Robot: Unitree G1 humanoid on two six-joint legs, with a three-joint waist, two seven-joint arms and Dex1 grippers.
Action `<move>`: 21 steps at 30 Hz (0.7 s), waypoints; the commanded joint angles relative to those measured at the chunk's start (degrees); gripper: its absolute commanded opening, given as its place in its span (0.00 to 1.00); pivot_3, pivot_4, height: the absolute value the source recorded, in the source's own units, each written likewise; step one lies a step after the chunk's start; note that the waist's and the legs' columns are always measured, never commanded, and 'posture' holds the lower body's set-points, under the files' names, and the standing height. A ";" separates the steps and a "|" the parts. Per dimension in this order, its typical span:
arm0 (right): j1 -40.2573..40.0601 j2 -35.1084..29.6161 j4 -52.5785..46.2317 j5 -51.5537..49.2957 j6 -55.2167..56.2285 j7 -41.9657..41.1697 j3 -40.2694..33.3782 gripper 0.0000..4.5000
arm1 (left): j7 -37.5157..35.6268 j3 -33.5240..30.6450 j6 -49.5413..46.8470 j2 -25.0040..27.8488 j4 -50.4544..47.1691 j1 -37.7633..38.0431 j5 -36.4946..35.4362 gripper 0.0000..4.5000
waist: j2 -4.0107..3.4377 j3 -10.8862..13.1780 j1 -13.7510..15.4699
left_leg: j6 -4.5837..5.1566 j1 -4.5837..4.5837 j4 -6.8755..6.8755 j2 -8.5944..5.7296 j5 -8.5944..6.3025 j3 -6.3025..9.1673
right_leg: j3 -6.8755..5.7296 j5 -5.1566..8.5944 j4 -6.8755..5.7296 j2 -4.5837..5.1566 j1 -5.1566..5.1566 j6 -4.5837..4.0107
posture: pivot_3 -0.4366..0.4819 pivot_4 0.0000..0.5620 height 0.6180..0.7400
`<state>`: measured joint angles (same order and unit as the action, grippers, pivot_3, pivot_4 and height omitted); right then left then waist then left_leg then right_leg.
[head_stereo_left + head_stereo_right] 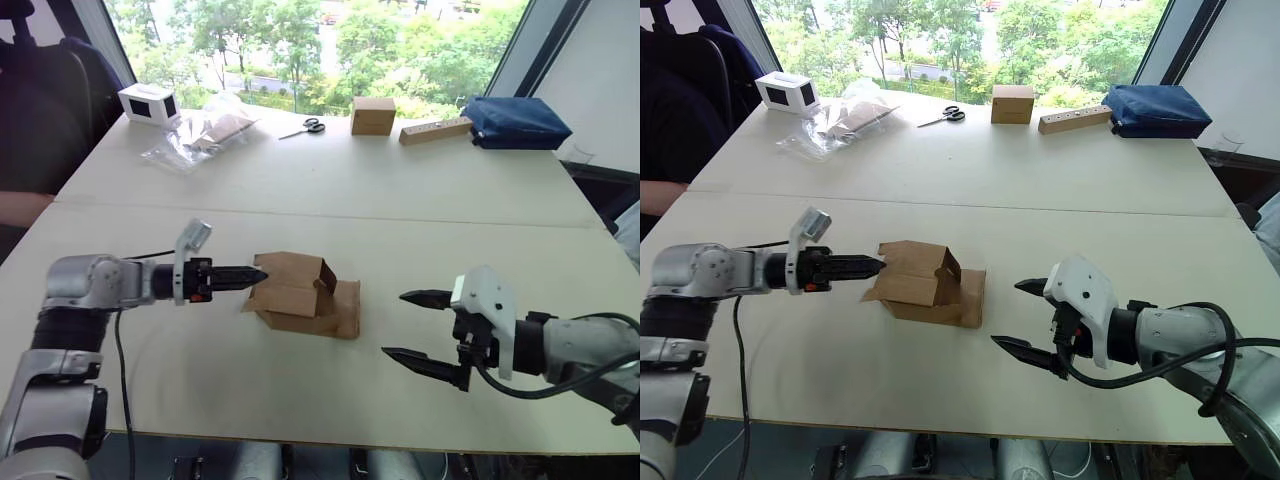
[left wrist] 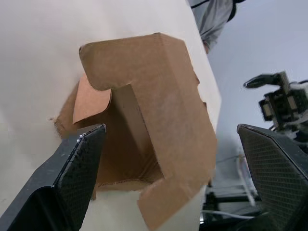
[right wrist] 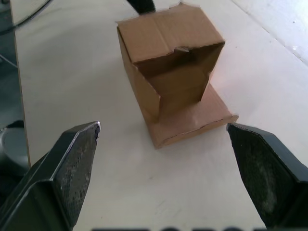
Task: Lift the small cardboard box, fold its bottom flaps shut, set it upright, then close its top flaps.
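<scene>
Left pincer (image 1: 258, 273): spread wide, tips close to the near wall of the small cardboard box (image 1: 297, 288), forearm level along the desk (image 1: 330, 180).
Right pincer (image 1: 412, 325): open, empty, held apart from the box's far side, one finger above the other.
Box: lying on its side between both pincers, flaps splayed.
Advice: close in from both sides evenly, squeeze walls not flaps, then lift.

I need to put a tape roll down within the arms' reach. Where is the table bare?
Bare table runs across the middle, between the small cardboard box and the far row: white device, plastic bags, scissors, sealed box, long box, blue bag. The near edge is bare too. Only the small cardboard box sits between the left gripper and right gripper.
</scene>
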<state>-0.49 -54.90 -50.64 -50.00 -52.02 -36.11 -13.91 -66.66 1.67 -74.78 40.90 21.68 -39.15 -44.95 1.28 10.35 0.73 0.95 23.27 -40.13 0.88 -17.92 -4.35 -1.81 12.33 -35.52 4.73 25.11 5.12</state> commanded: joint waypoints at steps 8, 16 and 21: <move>-1.60 0.17 -3.19 -2.25 0.75 3.16 -2.65 0.99 | -4.70 3.88 -3.25 -1.18 3.32 -5.08 1.01 1.00 | 0.01 -0.01 0.02 | 0.00 -0.01 0.00 0.04 0.00 0.02 | 0.01 0.00 -0.04 -0.03 0.02 -0.01 | 0.48 0.27 1.00; -2.42 -0.22 -3.41 -2.09 1.19 3.85 -2.65 1.00 | -5.86 4.44 -1.42 -2.54 3.79 -5.34 2.41 0.89 | 0.01 -0.01 0.00 | 0.00 0.00 0.00 0.03 0.00 0.03 | 0.02 0.00 -0.04 -0.02 0.02 -0.01 | 0.48 0.27 1.00; -2.94 0.03 -2.85 -0.55 1.99 3.94 -1.82 1.00 | -7.61 5.17 0.78 -3.08 5.87 -5.25 4.16 0.48 | 0.02 -0.02 0.01 | 0.00 0.00 0.00 0.03 0.00 0.03 | 0.02 0.01 -0.04 -0.01 0.02 -0.01 | 0.48 0.27 1.00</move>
<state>-3.54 -54.93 -52.54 -51.24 -51.45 -32.35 -14.88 -72.80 6.43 -75.22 37.98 27.11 -43.21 -41.36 1.30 10.34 0.74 0.95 23.27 -40.13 0.90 -17.92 -4.33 -1.80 12.33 -35.56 4.72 25.13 5.10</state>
